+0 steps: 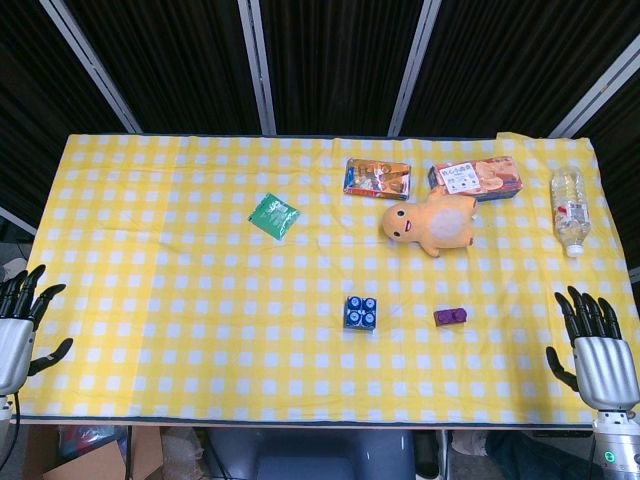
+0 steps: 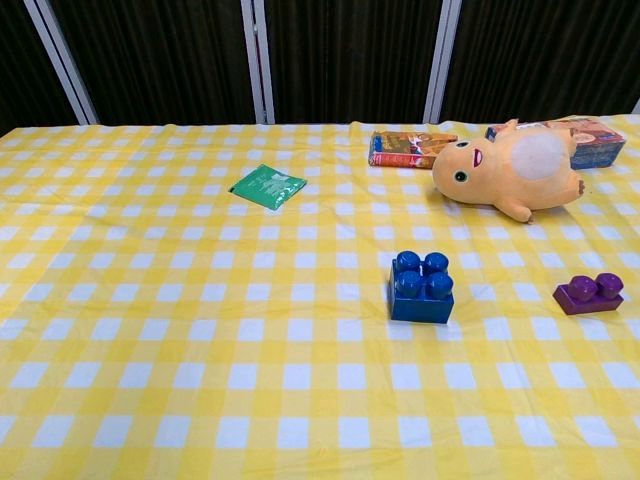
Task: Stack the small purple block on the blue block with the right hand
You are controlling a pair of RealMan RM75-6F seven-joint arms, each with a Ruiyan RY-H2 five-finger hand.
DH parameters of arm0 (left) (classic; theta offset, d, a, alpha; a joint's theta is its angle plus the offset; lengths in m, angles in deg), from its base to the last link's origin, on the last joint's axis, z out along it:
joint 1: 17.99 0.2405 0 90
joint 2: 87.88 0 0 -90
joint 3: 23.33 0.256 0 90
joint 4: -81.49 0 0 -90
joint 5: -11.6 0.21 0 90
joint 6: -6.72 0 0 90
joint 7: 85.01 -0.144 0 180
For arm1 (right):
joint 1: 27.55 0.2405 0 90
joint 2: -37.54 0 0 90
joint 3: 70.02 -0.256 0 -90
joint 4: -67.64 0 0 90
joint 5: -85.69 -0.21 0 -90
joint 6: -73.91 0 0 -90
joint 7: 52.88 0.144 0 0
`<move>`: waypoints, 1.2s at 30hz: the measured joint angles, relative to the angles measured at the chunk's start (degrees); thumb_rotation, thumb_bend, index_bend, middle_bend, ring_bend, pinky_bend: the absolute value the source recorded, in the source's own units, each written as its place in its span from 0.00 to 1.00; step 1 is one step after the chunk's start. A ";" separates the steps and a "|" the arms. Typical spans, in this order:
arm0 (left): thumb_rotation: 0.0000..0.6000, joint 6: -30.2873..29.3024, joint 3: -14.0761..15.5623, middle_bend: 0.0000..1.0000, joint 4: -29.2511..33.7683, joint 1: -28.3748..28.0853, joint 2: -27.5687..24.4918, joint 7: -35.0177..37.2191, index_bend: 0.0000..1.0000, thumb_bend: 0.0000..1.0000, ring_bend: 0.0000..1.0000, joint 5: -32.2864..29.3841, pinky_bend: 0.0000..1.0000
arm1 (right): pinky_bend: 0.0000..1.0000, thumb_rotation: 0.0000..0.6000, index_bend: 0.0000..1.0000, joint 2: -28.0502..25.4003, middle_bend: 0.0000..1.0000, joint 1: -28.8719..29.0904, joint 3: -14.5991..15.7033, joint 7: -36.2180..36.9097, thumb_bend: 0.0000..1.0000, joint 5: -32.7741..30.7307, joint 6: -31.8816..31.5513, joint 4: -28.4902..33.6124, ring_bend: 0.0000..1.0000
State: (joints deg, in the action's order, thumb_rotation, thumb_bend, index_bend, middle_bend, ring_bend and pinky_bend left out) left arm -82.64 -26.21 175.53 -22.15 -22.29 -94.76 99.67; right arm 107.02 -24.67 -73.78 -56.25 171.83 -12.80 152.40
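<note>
The small purple block lies flat on the yellow checked cloth, right of centre. A short way to its left stands the blue block, studs up. My right hand hangs at the table's front right corner, fingers apart and holding nothing, well right of the purple block. My left hand sits at the front left edge, also open and empty. Neither hand appears in the chest view.
Behind the blocks lies an orange plush toy. Two snack boxes sit at the back, a plastic bottle lies at the far right, and a green packet lies left of centre.
</note>
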 measured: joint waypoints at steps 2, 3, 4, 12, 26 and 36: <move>1.00 -0.03 0.01 0.00 0.06 0.01 -0.01 -0.09 0.19 0.24 0.00 0.05 0.10 | 0.00 1.00 0.07 -0.04 0.00 -0.09 0.01 0.12 0.45 0.10 -0.26 0.02 0.00; 1.00 -0.07 0.02 0.00 0.09 0.02 -0.01 -0.12 0.19 0.24 0.00 0.12 0.10 | 0.00 1.00 0.07 -0.07 0.00 -0.12 0.00 0.20 0.45 0.16 -0.38 0.02 0.00; 1.00 -0.14 0.05 0.00 0.14 0.03 -0.01 -0.18 0.19 0.24 0.00 0.22 0.10 | 0.00 1.00 0.07 -0.11 0.00 -0.17 0.00 0.28 0.45 0.22 -0.50 0.03 0.00; 1.00 -0.19 -0.04 0.00 0.25 0.13 -0.09 -0.24 0.19 0.24 0.00 -0.01 0.10 | 0.00 1.00 0.07 -0.23 0.00 -0.19 0.00 0.35 0.45 0.39 -0.64 0.22 0.00; 1.00 -0.36 -0.04 0.00 0.99 0.44 -0.34 -0.75 0.19 0.24 0.00 -0.41 0.10 | 0.00 1.00 0.17 0.29 0.00 1.16 0.38 1.06 0.45 0.49 2.27 -0.61 0.00; 1.00 0.53 -0.39 0.00 0.78 0.08 -0.11 -1.07 0.19 0.24 0.00 -1.33 0.10 | 0.00 1.00 0.23 2.64 0.00 9.63 -1.93 1.28 0.45 -2.48 15.25 -2.76 0.00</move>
State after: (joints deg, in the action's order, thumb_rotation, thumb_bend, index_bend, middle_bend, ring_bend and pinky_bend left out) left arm -82.11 -26.60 176.32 -22.08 -22.40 -95.83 98.35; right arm 109.66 -15.05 -75.70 -54.97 169.35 2.46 149.64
